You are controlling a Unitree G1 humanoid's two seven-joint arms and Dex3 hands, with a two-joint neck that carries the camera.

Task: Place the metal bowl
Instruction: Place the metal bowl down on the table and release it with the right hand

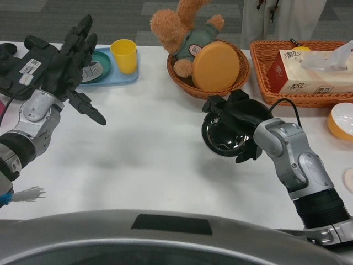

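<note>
The metal bowl [225, 134] is met partway through a sweep from left to right, and the sweep begins at the far left, where the left hand [66, 58] is raised above the table with its fingers spread apart and nothing in them; it is well apart from the bowl and looks to be waiting. Just behind it sits a blue tray [124, 77] carrying a yellow cup [124, 55] and a small teal dish [99, 65]. Past a bare stretch of white table [149, 149] comes a round wicker basket [182, 83] holding a stuffed toy [182, 27] and an orange disc [216, 66]. Directly in front of that basket, toward the robot, is the bowl, tipped so its shiny inside faces the camera, and the right hand [234, 118] has hold of it, fingers wrapped over the upper rim and down the right side. Whether the bowl's base touches the table cannot be told. The bowl lies at the left end of the right hand, with the forearm running back to the lower right, so any setting down belongs to the right arm, onto the open table just left of and below it or into the basket just behind. Farther right stand a rectangular wicker basket [265, 55] with a tissue box [309, 69], and an orange bowl [342, 121] at the edge.
</note>
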